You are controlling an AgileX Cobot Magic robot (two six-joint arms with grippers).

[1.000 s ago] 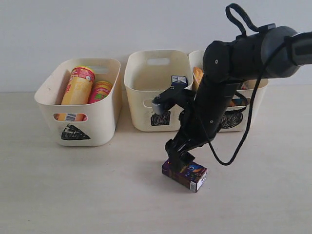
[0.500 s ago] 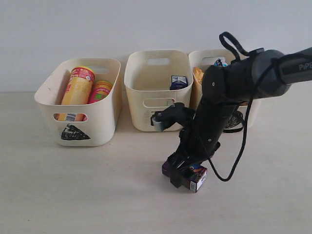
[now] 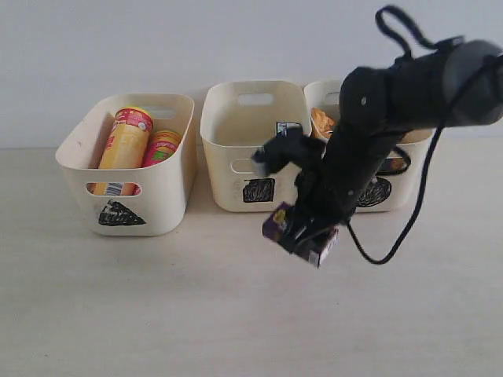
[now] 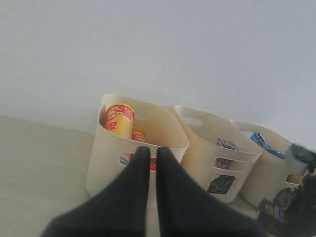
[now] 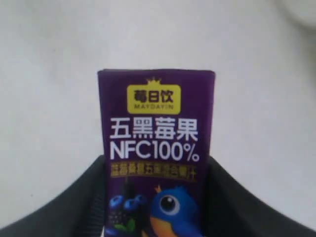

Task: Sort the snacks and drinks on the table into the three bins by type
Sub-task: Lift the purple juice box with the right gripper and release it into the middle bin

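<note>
In the exterior view, the right hand point(image 3: 303, 232) grips the purple carton point(image 3: 276, 221) and holds it tilted just above the counter point(image 3: 157, 314), in front of the middle bin point(image 3: 228, 145). The left bin point(image 3: 161, 196) holds the yellow tube point(image 3: 126, 143) and the pink tube point(image 3: 163, 148), side by side. A second carton point(image 3: 288, 128) stands in the middle bin. An orange bag point(image 3: 321, 119) shows in the right bin point(image 3: 414, 165), mostly behind the arm.

In the left wrist view, the left hand point(image 4: 152, 151) is clenched with nothing in it, well apart from the bins. Beyond it are the left bin point(image 4: 106, 163) with both tubes, the middle bin point(image 4: 202, 153) with its carton point(image 4: 226, 144), and a blue packet point(image 4: 259, 140) in the right bin point(image 4: 266, 168).

In the right wrist view, the purple carton point(image 5: 155, 143) sits clamped between the two dark fingers point(image 5: 86, 197), with the pale counter point(image 5: 49, 74) behind it.
</note>
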